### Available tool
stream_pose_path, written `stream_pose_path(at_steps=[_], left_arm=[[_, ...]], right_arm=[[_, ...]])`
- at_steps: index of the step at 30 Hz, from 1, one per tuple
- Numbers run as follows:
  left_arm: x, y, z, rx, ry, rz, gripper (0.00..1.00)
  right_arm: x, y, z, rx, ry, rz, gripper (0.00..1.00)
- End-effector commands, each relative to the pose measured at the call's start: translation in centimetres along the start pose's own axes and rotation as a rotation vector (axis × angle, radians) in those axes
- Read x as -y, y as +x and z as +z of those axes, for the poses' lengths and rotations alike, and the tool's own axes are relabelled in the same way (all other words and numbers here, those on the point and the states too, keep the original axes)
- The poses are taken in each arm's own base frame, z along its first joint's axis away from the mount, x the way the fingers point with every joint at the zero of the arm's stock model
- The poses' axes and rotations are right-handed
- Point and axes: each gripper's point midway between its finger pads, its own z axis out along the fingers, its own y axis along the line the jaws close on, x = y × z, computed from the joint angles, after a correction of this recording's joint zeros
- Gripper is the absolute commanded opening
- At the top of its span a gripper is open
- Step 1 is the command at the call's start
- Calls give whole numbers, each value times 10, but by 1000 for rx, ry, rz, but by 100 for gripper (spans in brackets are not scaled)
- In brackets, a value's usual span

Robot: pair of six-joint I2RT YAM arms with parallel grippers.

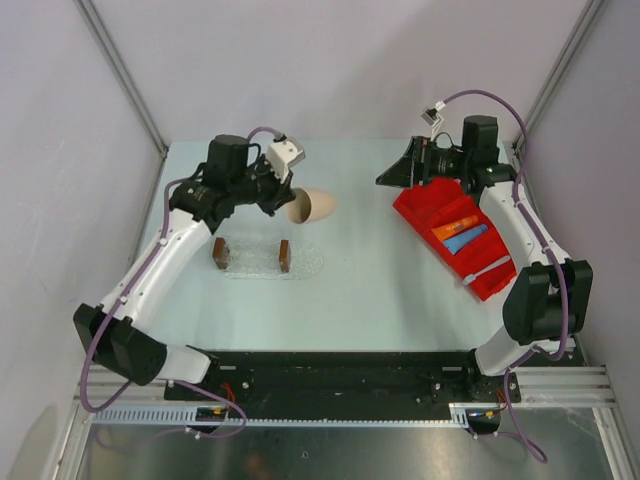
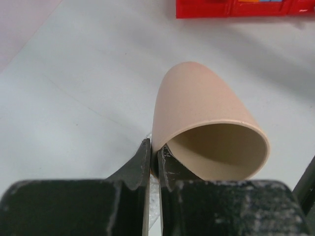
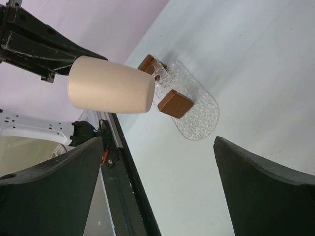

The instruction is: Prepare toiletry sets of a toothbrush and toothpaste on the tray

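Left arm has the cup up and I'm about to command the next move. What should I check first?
1. Left hand grip: ok. It is shut on the rim of the cup, which is held sideways.
2. Right hand free: ok. It is open and holds nothing.
3. Toothpaste supply: ok. The orange tube and the blue tube lie in the red bin.
4. Toothbrush located: cannot tell. A pale stick in the bin may be it.
5. Sets on the tray: not ok. Only the rack with brown blocks stands on it.
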Motion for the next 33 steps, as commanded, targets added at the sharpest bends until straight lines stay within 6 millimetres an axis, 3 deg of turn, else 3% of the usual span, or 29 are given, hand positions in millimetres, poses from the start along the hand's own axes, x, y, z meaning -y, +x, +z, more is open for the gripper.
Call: stream_pose_path(at_steps=[1, 3, 14, 33], left_arm=[[-4, 14, -1, -119, 1, 89, 0], [-5, 13, 0, -149, -5, 111, 0], [-5, 51, 24, -362, 51, 117, 0], [1, 78, 51, -502, 117, 91, 0]], right_arm=[[-21, -14, -10, 22, 12, -104, 100], [-20, -11, -10, 14, 18, -108, 99], [-15, -3, -15, 1, 69, -132, 99], [-2, 16, -18, -44, 97, -109, 99]])
